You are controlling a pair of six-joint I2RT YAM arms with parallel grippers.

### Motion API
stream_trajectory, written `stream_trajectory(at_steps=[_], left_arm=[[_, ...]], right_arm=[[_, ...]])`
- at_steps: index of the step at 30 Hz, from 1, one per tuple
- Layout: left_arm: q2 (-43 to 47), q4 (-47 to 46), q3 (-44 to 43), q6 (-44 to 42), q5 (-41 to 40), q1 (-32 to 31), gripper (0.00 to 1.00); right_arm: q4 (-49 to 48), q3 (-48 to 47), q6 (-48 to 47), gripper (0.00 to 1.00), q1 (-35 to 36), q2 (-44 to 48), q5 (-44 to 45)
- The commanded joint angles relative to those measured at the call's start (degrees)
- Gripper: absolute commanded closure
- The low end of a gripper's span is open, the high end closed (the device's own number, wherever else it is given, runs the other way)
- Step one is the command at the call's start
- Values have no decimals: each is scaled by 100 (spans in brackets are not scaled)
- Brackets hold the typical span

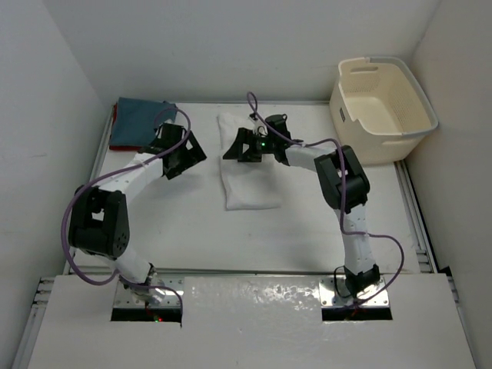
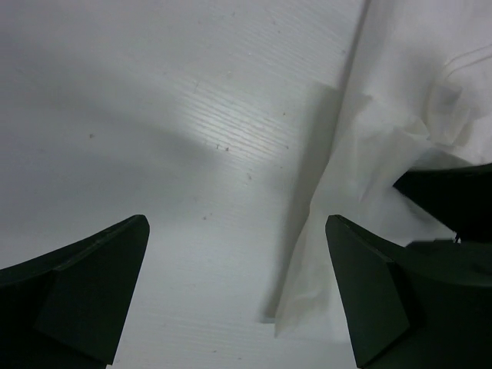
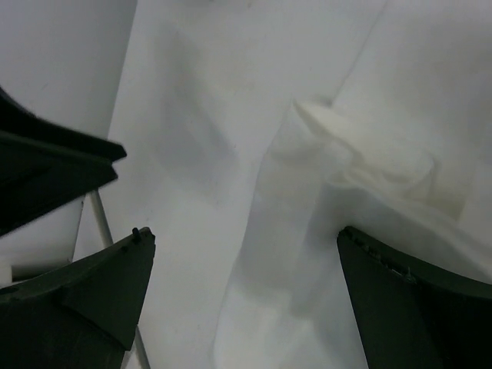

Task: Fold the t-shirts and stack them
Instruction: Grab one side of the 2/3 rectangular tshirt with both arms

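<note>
The white t-shirt (image 1: pixel 247 175) lies folded into a long strip in the middle of the table. It also shows in the left wrist view (image 2: pixel 384 154) and the right wrist view (image 3: pixel 307 192). The slate blue-grey t-shirt (image 1: pixel 140 121) lies folded at the far left, on top of the red t-shirt (image 1: pixel 114 131), of which only an edge shows. My left gripper (image 1: pixel 183 154) is open and empty over bare table just left of the white shirt's edge. My right gripper (image 1: pixel 244 146) is open and empty above the shirt's upper part.
The cream perforated laundry basket (image 1: pixel 383 108) stands at the far right corner. White walls close in the table on the left, back and right. The table's metal rail (image 1: pixel 419 223) runs along the right side.
</note>
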State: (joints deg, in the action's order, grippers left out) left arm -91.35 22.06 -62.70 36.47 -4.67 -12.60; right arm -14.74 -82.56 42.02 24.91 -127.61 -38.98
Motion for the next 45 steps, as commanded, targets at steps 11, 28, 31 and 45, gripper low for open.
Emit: stream_trajectory(at_steps=[11,28,31,45], left_arm=[[522,-79,170,-456,632,12,0],[470,-1090,1391,-535,1565,-1086,0],[277,-1292,1532,-571,1723,-1192,8],[-365,-1846,1910,-553,1908,-1359,61]], right_arm=[[1367,-3061,-903,1,-311,-1276,804],[2476,1649,-2076,1,-671,3010,2483],[2546,2706,-1900,1,-671,3697,2352],[1027,4415,-942,3,-636,3516,1183]])
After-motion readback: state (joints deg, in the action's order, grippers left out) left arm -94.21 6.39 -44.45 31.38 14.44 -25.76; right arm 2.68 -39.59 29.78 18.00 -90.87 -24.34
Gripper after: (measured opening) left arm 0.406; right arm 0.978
